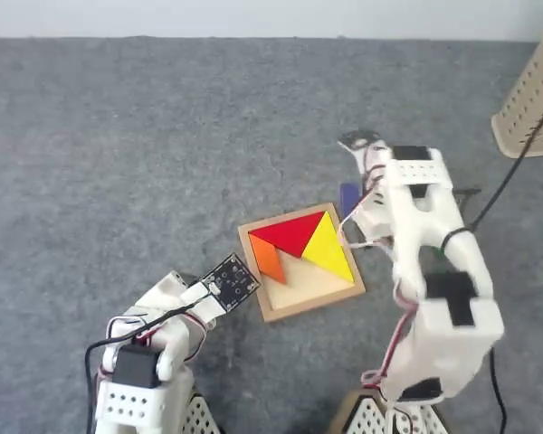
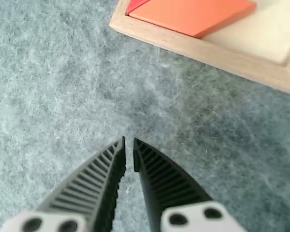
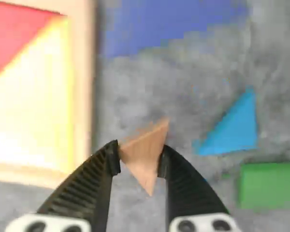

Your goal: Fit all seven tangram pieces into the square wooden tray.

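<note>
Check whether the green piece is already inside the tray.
No, the green piece lies outside the tray, next to the light blue triangle.

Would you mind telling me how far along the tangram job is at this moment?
Done: the red triangle, yellow triangle and orange piece lie in the tray. In hand: the right arm's jaws grip a tan triangle beside the tray. Left: that one, plus the dark blue piece, light blue triangle and green piece on the carpet.

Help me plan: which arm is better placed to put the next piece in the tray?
Right. The right gripper is shut on a tan triangle beside the tray; the left gripper is shut, empty, over carpet.
</note>
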`<state>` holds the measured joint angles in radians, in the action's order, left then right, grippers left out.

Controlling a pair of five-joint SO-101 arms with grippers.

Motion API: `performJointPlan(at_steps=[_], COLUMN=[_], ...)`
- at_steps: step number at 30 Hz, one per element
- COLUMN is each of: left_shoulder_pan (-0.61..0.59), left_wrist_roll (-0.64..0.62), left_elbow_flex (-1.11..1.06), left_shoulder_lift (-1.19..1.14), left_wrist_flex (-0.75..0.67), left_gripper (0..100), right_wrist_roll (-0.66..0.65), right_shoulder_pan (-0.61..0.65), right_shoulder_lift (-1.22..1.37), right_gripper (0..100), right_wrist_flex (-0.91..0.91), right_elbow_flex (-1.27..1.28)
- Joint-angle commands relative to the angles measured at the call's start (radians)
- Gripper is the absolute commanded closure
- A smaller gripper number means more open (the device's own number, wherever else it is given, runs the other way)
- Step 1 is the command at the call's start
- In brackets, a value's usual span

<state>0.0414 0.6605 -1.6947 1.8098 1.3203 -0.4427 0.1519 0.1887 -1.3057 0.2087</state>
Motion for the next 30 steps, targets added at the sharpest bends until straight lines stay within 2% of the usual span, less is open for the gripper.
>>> performJointPlan(at_steps=[1,7,12,15,19,25,27,30], left_shoulder_pan=[-0.003,-0.003,-0.003,-0.003,-0.003,-0.003,-0.003,-0.003], left_wrist_roll=[0.011,0.011,0.011,0.011,0.011,0.011,0.011,0.011], left_elbow_flex=[0.010,0.010,0.010,0.010,0.010,0.010,0.010,0.010], left_shoulder_lift=[0.017,0.017,0.017,0.017,0.017,0.017,0.017,0.017], left_wrist_flex=[0.005,0.005,0.005,0.005,0.005,0.005,0.005,0.005], left_gripper=[97,97,97,97,97,97,97,97], right_wrist_roll=[-0.003,-0.207,-0.313,-0.446,-0.649,-0.852,-0.888,-0.895], right_shoulder_pan=[0.105,0.257,0.378,0.444,0.470,0.481,0.495,0.503], right_shoulder_lift=[-0.222,-0.309,-0.309,-0.309,-0.309,-0.309,-0.309,-0.309], right_gripper=[99.1,99.1,99.0,99.0,99.0,99.0,98.3,92.0], right_wrist_flex=[-0.024,0.013,0.077,0.104,0.179,0.219,0.206,0.183], right_elbow_flex=[0.023,0.100,0.144,0.178,0.216,0.255,0.258,0.256])
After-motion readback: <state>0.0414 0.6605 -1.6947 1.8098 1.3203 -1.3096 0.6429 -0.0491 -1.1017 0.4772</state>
